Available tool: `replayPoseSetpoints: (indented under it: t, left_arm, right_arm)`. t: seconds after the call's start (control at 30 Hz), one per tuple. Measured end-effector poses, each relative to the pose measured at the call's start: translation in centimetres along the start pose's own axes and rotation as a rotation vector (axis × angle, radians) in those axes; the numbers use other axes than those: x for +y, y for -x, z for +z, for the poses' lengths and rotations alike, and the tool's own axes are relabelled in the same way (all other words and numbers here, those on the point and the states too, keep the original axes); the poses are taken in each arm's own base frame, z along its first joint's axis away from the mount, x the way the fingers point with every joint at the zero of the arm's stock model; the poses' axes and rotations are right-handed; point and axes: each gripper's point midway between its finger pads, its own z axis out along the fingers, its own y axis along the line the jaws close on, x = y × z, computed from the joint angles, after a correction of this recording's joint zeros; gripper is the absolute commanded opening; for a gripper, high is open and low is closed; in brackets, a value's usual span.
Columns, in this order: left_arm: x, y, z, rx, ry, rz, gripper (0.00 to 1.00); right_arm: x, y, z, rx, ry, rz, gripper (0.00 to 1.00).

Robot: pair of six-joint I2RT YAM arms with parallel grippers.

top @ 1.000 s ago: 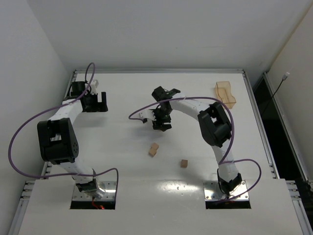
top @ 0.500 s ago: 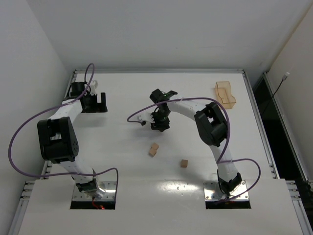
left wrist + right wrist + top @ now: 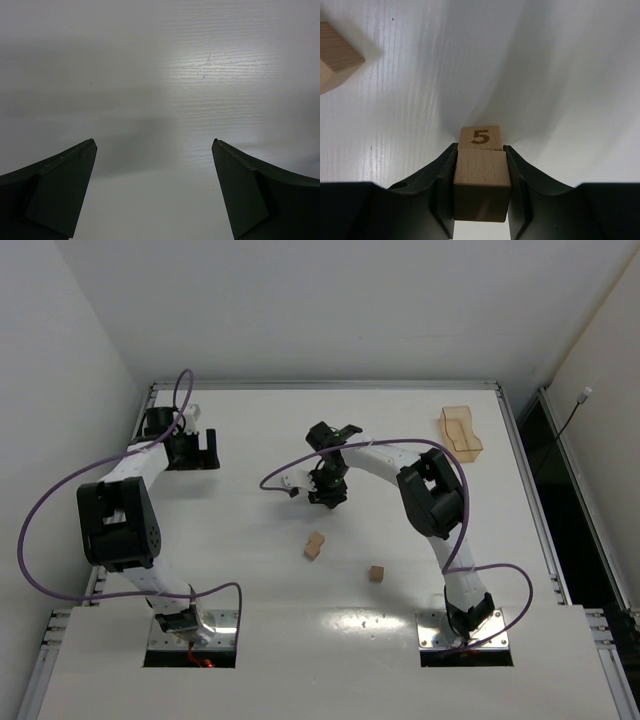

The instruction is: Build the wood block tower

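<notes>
Right gripper [image 3: 480, 148]: pinching a plain block [image 3: 481, 175].
Left gripper [image 3: 154, 150]: spreading wide, holding nothing.
Tip: going slow, lining edges flat over the block marked 5.

My left arm [image 3: 135, 468] stretches forward along its own side, my left hand [image 3: 154, 145] with fingers spread wide. My right arm [image 3: 385, 455] folds inward toward the middle, my right hand [image 3: 480, 148] pointing down, fingers pinched on a wood block [image 3: 481, 185].

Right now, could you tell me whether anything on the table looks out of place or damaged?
Nothing stands out. The right gripper holds a plain block on the block marked 5; other blocks lie apart on the table.
</notes>
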Motion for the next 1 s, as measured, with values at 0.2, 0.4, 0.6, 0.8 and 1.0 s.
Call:
replayPoseSetpoints:
  t: [0.2, 0.4, 0.6, 0.8, 1.0]
  left_arm:
    - [-0.07, 0.34, 0.09, -0.004, -0.007, 0.001, 1.0]
    - [-0.18, 0.39, 0.08, -0.006, -0.013, 0.001, 1.0]
    - [-0.19, 0.39, 0.08, -0.006, -0.014, 0.001, 1.0]
    - [-0.19, 0.55, 0.04, -0.009, -0.013, 0.002, 1.0]
    - [-0.18, 0.65, 0.02, -0.011, -0.013, 0.002, 1.0]
  right_arm:
    - [0.18, -0.23, -0.09, 0.01, 0.005, 0.027, 0.0]
    - [-0.45, 0.02, 0.0, 0.014, 0.001, 0.116, 0.0]
    - [-0.59, 0.27, 0.12, 0.009, -0.012, 0.229, 0.0]
    - [-0.15, -0.1, 0.03, -0.005, -0.074, 0.277, 0.0]
    - [0.19, -0.66, -0.15, 0.0, -0.129, 0.292, 0.0]
